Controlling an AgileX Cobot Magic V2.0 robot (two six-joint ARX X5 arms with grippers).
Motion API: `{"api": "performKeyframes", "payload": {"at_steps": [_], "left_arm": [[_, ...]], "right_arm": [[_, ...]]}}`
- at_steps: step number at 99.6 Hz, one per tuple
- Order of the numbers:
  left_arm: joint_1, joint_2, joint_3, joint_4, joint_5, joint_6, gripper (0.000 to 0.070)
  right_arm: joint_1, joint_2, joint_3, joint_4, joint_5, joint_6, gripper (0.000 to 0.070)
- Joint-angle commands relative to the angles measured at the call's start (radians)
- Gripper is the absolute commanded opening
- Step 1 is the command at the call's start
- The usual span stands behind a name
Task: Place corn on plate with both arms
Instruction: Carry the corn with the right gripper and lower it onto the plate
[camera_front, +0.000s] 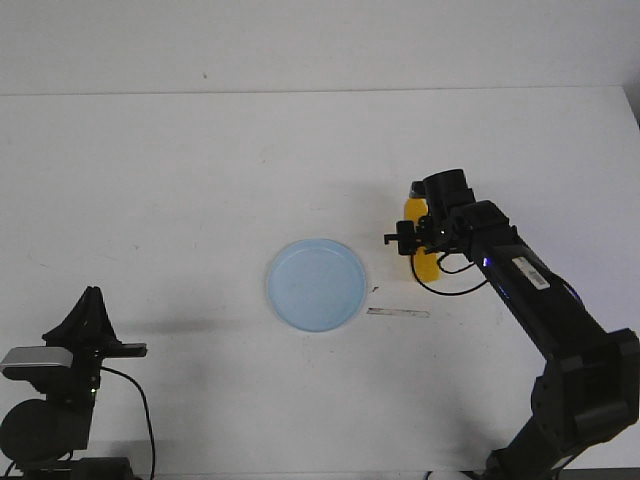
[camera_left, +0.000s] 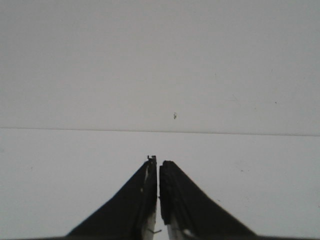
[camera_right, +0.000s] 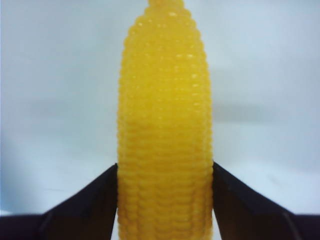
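The yellow corn (camera_front: 427, 266) is gripped between the fingers of my right gripper (camera_front: 420, 240), just right of the pale blue plate (camera_front: 316, 285) and apart from it. In the right wrist view the corn (camera_right: 165, 100) fills the gap between the black jaws of the right gripper (camera_right: 165, 172), with its tapered tip pointing away. The plate holds nothing. My left gripper (camera_front: 91, 296) stays at the near left, far from the plate. In the left wrist view the left gripper (camera_left: 158, 161) is shut and empty over bare table.
A thin pale strip (camera_front: 398, 313) lies on the white table just right of the plate's near side. The table's far edge (camera_front: 300, 93) meets a white wall. The right arm (camera_front: 540, 300) reaches in from the near right corner.
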Motion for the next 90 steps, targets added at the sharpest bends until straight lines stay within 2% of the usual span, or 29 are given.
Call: {"api": "performKeyframes", "payload": {"at_steps": [1, 11, 20, 50, 60, 76, 90], "left_arm": [[0.002, -0.003, 0.008, 0.015, -0.003, 0.013, 0.0001], [0.002, -0.003, 0.008, 0.015, -0.003, 0.013, 0.0001], [0.002, -0.003, 0.008, 0.015, -0.003, 0.013, 0.0001], [0.002, -0.003, 0.008, 0.015, -0.003, 0.013, 0.0001], [0.002, -0.003, 0.008, 0.015, -0.003, 0.013, 0.0001], [0.002, -0.003, 0.008, 0.015, -0.003, 0.013, 0.0001], [0.002, -0.003, 0.008, 0.015, -0.003, 0.013, 0.0001]], "right_arm": [[0.036, -0.009, 0.028, 0.029, -0.101, 0.013, 0.0271], [0.088, -0.006, 0.028, 0.053, -0.269, 0.016, 0.0271], [0.145, 0.012, 0.028, 0.080, -0.342, 0.045, 0.0271], [0.317, 0.117, 0.028, 0.114, -0.346, 0.074, 0.0272], [0.333, 0.139, 0.028, 0.113, -0.338, 0.092, 0.0280], [0.341, 0.171, 0.028, 0.103, -0.328, 0.091, 0.0356], [0.342, 0.173, 0.028, 0.108, -0.313, 0.091, 0.0357]]}}
